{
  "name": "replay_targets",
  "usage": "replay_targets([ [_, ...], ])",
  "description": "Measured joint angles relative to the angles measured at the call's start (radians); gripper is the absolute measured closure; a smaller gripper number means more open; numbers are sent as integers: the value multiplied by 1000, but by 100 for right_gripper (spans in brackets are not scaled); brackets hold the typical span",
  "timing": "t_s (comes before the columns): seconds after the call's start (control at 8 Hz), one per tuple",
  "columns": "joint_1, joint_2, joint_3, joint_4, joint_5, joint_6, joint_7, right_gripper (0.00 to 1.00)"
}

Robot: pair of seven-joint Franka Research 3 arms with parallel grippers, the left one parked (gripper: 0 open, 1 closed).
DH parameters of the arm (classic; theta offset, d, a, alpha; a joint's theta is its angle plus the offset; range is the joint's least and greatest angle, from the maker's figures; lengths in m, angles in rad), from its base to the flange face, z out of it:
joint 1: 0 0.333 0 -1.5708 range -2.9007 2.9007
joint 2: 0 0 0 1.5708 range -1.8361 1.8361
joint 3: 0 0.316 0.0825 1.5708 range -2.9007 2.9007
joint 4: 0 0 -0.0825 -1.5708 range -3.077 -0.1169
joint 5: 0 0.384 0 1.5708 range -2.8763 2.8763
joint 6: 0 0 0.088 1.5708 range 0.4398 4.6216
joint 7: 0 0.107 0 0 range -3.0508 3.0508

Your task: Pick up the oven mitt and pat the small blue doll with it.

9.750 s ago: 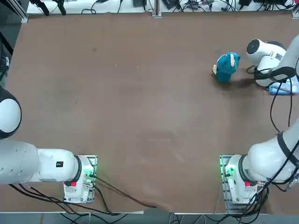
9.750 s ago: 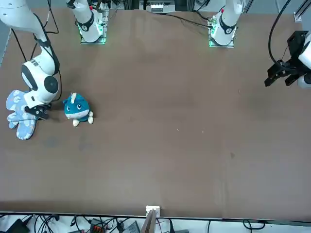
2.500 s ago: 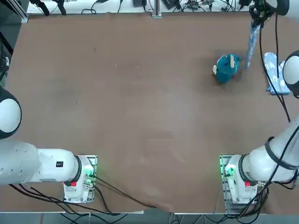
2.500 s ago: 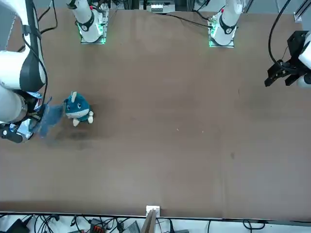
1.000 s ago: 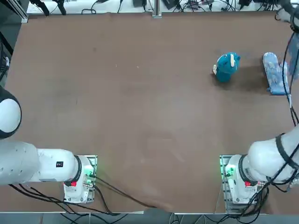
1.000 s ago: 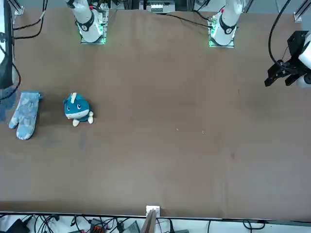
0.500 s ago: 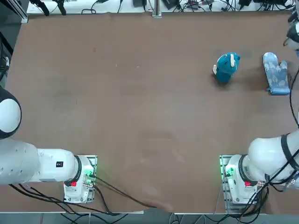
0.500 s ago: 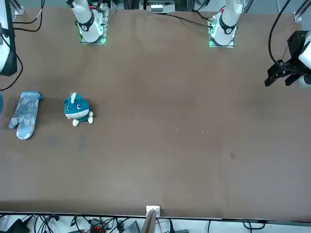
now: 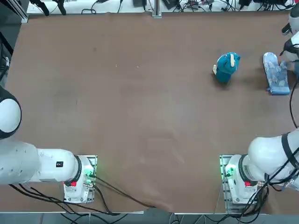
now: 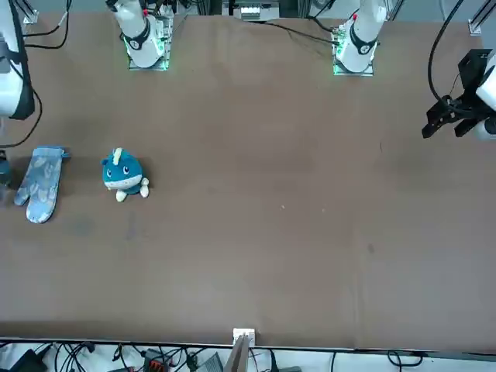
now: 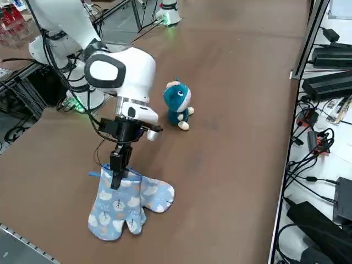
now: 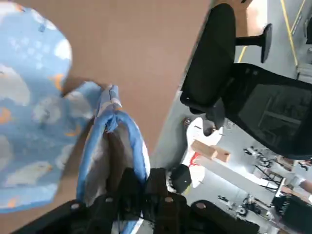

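Mitt (image 11: 118, 206) cuff pinched by right fingers (image 11: 116, 175), no legible writing

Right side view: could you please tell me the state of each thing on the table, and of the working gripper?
right gripper: raised well above the table, jaws shut on a mitt's cuff.
held oven mitt: pinched at its cuff, cuff opening gaping.
second mitt: lying flat, not gripped.
small blue doll: upright, apart from both mitts, untouched.
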Motion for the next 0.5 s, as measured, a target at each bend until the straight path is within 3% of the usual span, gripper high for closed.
replay_targets([
  [0.5, 87, 2, 15, -102, -1, 0, 174, 96],
])
